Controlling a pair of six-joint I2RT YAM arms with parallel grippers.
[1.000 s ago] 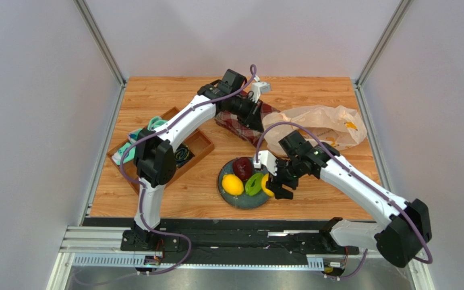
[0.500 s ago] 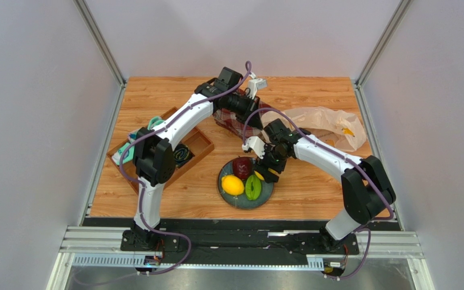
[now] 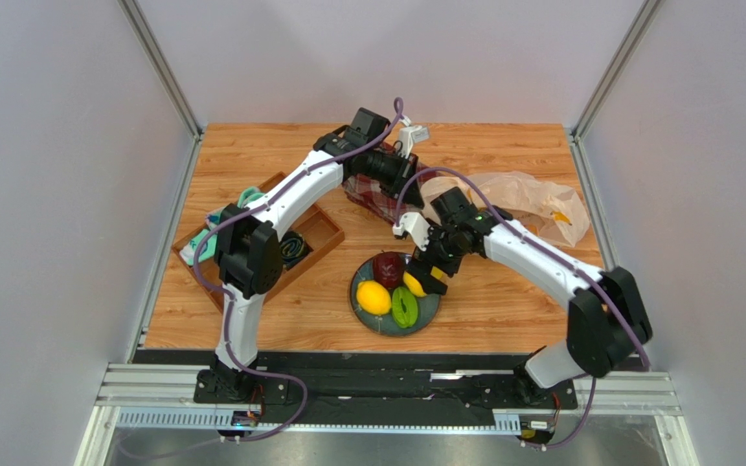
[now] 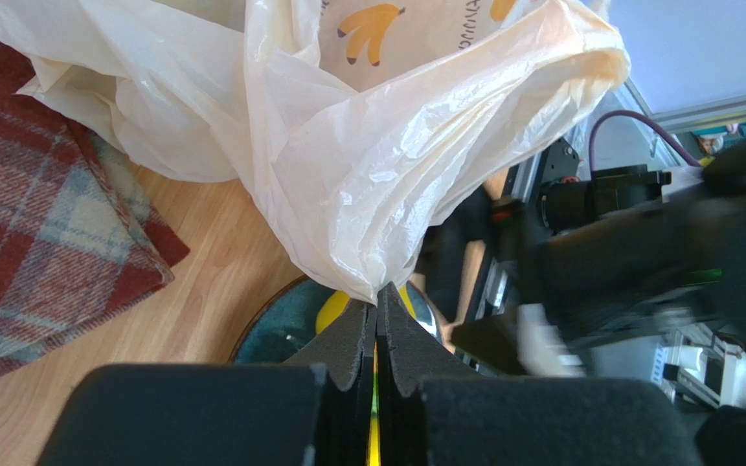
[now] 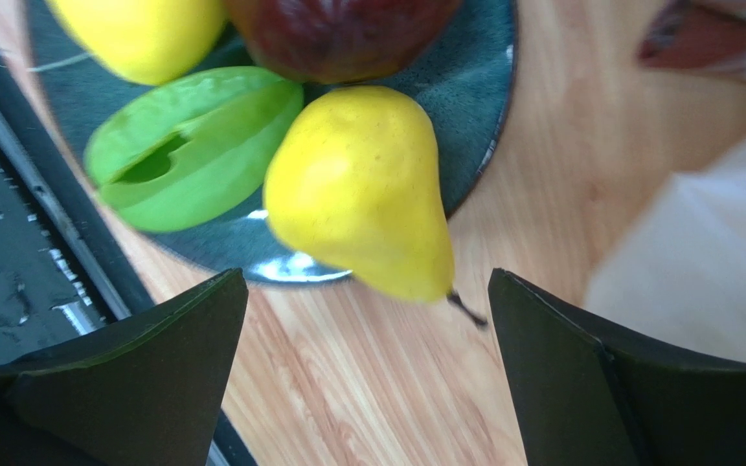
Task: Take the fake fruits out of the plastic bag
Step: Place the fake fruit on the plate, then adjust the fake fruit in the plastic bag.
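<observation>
Top external view: one wooden table (image 3: 503, 311) with two arms bolted at its near edge. One beige plastic bag (image 3: 528, 199) lies on the far right part, behind the right arm, with one end drawn toward the left arm. One red plaid cloth (image 3: 372, 199) sits just left of the bag, and one wooden tray (image 3: 323, 233) is at the left. One dark plate (image 3: 424, 313) is near the middle, and four fake fruits rest on it: a dark red round fruit (image 3: 389, 269), a lemon (image 3: 374, 297), a green piece (image 3: 404, 307) and a yellow pear (image 3: 414, 283).

The left gripper (image 4: 379, 320) has its fingers pressed together, pinching a fold of the bag above the plate. The right gripper (image 5: 365, 277) is spread wide over the plate's edge. The pear lies between its fingers, touching neither. A yellow patch shows at the bag's right end; it is print, not fruit.
</observation>
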